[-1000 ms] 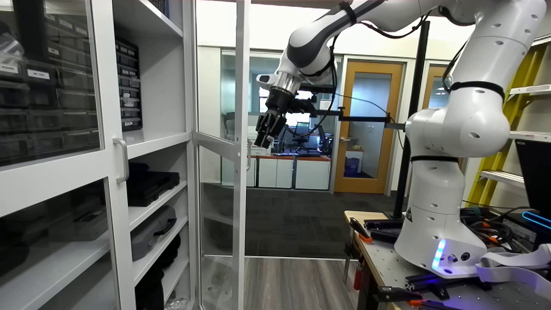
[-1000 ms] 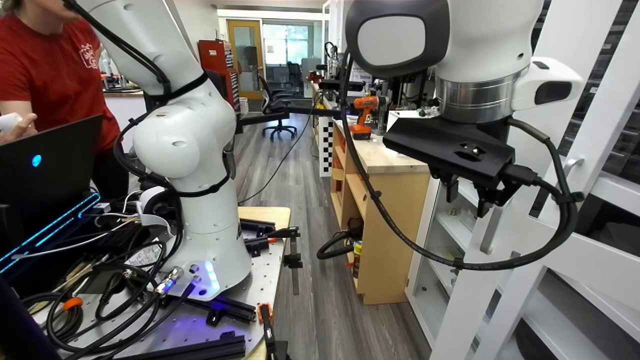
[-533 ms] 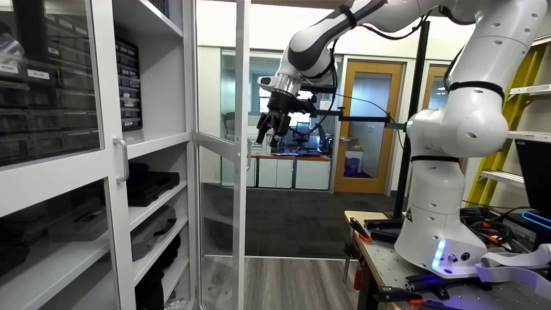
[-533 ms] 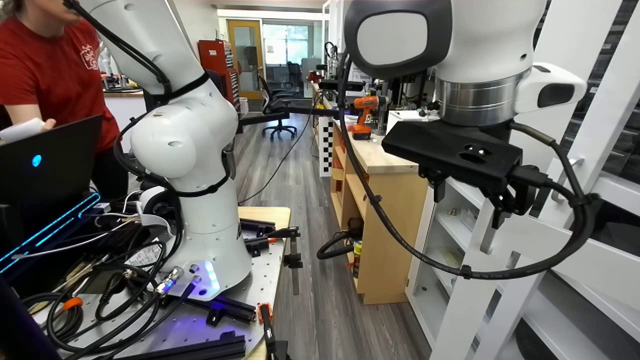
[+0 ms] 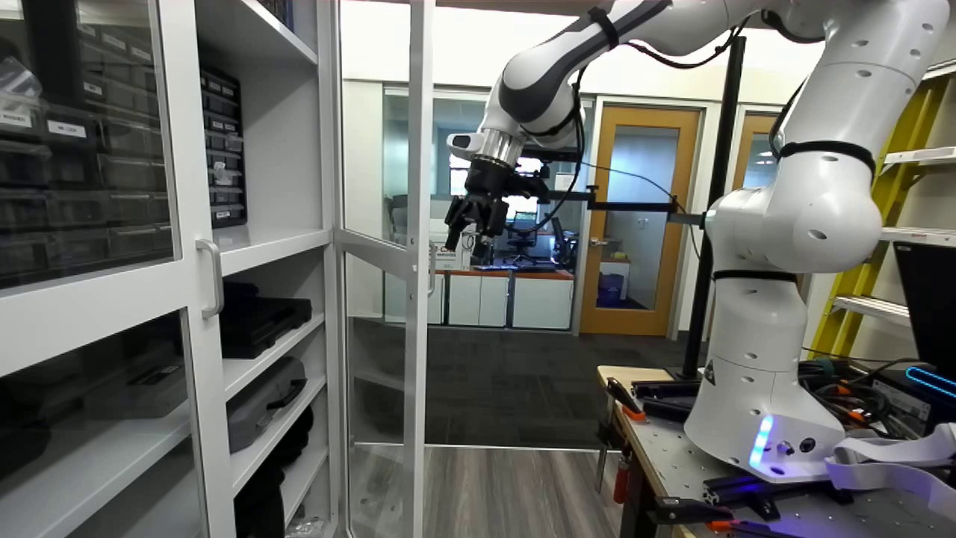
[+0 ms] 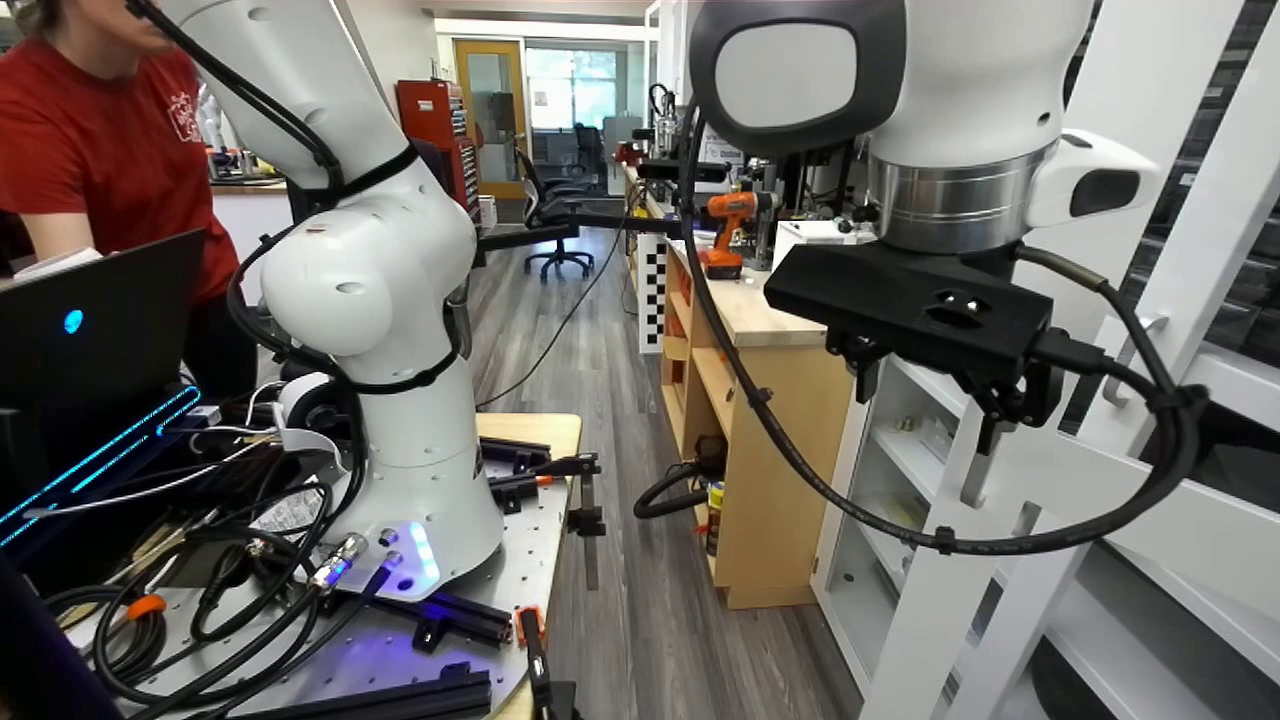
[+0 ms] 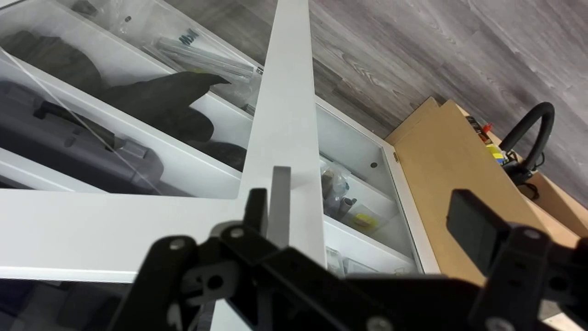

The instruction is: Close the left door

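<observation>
Black two-fingered hand: jaws now spread wide, nothing held; a second ago they stood closer together. Likely meaning: made ready to take the handle; closing not yet begun. Tall, narrow, white-framed clear-glass left door: swung out, unmoved over that second. Slim, straight, pale grey vertical handle on same: appears between the jaws in the wrist view, just beside one; contact cannot be told.

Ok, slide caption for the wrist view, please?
Open gripper facing the left door, door handle in view between its fingers.
</observation>
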